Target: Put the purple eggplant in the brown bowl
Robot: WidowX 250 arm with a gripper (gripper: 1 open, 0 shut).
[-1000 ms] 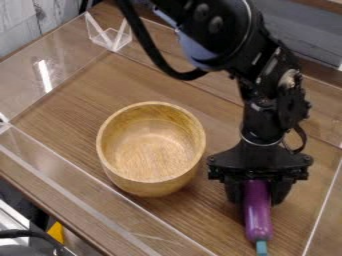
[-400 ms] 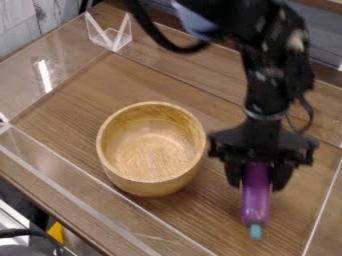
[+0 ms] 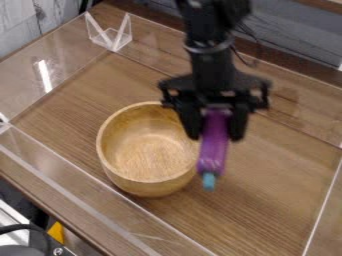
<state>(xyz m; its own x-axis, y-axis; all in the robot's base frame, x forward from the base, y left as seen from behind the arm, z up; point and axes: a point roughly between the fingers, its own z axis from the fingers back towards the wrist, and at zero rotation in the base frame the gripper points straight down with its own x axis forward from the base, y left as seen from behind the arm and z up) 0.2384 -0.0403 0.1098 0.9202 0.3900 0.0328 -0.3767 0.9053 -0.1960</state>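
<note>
A slender glossy purple eggplant (image 3: 214, 146) with a teal stem cap at its low end hangs in the air, my gripper (image 3: 215, 118) shut on its upper part. It sits just over the right rim of the brown bowl (image 3: 134, 150), a round light wooden bowl with nothing inside. The black arm comes down from the top of the view, and the fingers point almost straight down.
The wooden table top (image 3: 287, 185) is fenced by low clear acrylic walls (image 3: 47, 70) on the left and front. A small clear triangular stand (image 3: 110, 32) sits at the back left.
My gripper has lifted the eggplant off the table at the right and carried it up and leftward to the bowl's right rim.
</note>
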